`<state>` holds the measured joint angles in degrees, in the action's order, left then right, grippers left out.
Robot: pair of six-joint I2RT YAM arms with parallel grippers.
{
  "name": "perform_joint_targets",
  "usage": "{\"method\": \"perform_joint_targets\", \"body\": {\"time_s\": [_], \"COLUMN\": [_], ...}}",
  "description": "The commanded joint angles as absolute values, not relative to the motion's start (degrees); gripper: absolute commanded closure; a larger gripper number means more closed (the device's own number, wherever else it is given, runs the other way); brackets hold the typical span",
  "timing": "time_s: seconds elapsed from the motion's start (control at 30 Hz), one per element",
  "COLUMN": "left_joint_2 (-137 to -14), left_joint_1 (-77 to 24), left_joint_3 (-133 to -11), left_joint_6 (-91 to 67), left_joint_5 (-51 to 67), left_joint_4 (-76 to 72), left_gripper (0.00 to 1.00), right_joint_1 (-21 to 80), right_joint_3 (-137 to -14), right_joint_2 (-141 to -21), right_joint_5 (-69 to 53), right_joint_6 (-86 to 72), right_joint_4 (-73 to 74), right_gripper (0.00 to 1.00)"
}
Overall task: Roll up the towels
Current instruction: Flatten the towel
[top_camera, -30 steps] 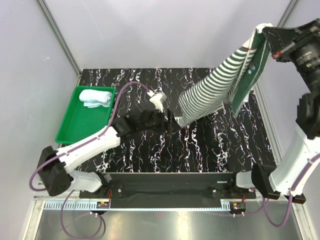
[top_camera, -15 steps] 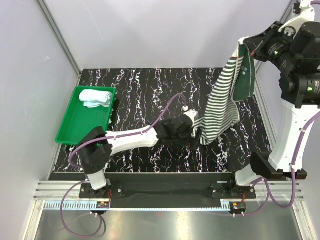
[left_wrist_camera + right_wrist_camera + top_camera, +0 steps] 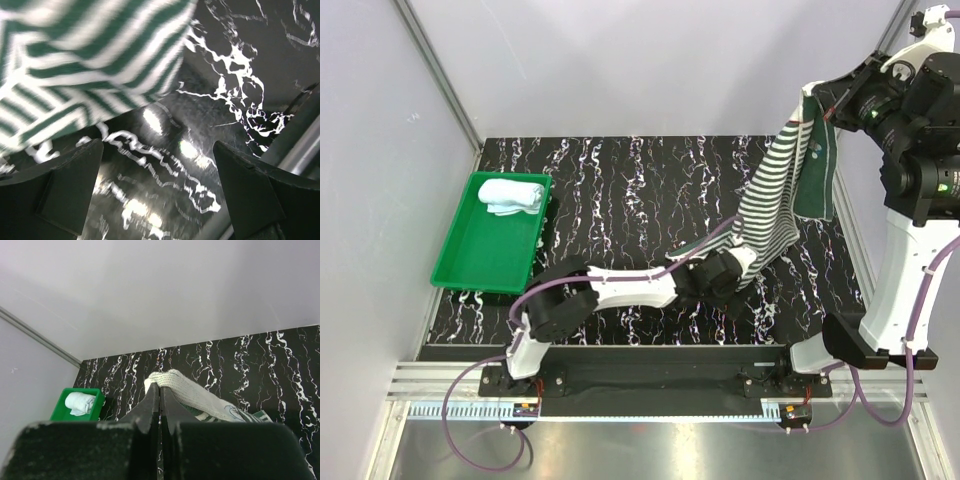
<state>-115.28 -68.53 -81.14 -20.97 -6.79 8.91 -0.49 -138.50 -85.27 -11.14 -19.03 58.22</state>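
The striped towel (image 3: 775, 195), dark and white with a patterned edge, hangs from my right gripper (image 3: 817, 97), which is raised high at the far right. In the right wrist view the gripper (image 3: 160, 386) is shut on the towel's pale knitted edge (image 3: 200, 395). My left gripper (image 3: 745, 265) is open, low over the table at the towel's hanging lower end. In the left wrist view the striped cloth (image 3: 75, 60) fills the upper left, beyond the fingers (image 3: 65, 185), with nothing between them. The light blue towel (image 3: 513, 195) lies rolled in the green tray (image 3: 485, 255).
The black marbled table (image 3: 620, 180) runs under both arms. The green tray stands at its left edge and also shows in the right wrist view (image 3: 97, 397). A metal rail runs along the table's near edge (image 3: 295, 155). Grey walls close in the back and sides.
My left arm has swept right across the table, following the towel's lower end. My right gripper has pulled the towel's top leftward and lower, so it hangs steeper.
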Motion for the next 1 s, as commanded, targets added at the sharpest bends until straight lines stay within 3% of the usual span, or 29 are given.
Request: {"method": "perform_joint_targets", "body": {"time_s": [0.0, 0.3, 0.37, 0.47, 0.5, 0.63, 0.83, 0.97], "left_joint_2": [-118.47, -128.92, -130.42, -131.66, -131.66, -131.92, -120.0, -103.13], "left_joint_1": [-69.0, -68.64, -68.03, -67.33, -67.06, -66.01, -65.83, -65.66], "left_joint_3": [-85.85, -96.15, -98.78, -99.32, -99.14, -99.14, -91.25, -89.28], "left_joint_6": [-16.09, -14.06, -14.67, -14.68, -14.68, -15.38, -14.77, -13.54], "left_joint_5": [-6.68, -12.48, -12.83, -13.53, -13.45, -14.06, -14.24, -22.81], "left_joint_4": [2.9, 4.48, 5.36, 4.84, 3.88, 3.42, 11.15, 29.62], "left_gripper": [0.01, 0.01, 0.05, 0.22, 0.48, 1.0, 1.0, 1.0], "right_joint_1": [-0.35, -0.26, -0.26, -0.35, -0.26, -0.35, -0.35, -0.26], "right_joint_3": [-138.78, -135.26, -135.0, -133.77, -133.42, -131.84, -131.49, -131.48], "right_joint_2": [-83.32, -82.09, -81.65, -81.04, -80.86, -80.07, -78.93, -78.57], "right_joint_5": [-10.02, -9.84, -9.67, -9.84, -9.76, -9.23, -5.12, -0.37], "right_joint_6": [-18.11, -17.76, -17.58, -17.66, -17.58, -17.4, -16.53, -17.31], "right_joint_4": [55.81, 55.72, 55.63, 55.37, 55.2, 55.02, 56.16, 57.21], "right_gripper": [1.0, 1.0, 1.0, 1.0, 1.0, 1.0, 1.0, 1.0]}}
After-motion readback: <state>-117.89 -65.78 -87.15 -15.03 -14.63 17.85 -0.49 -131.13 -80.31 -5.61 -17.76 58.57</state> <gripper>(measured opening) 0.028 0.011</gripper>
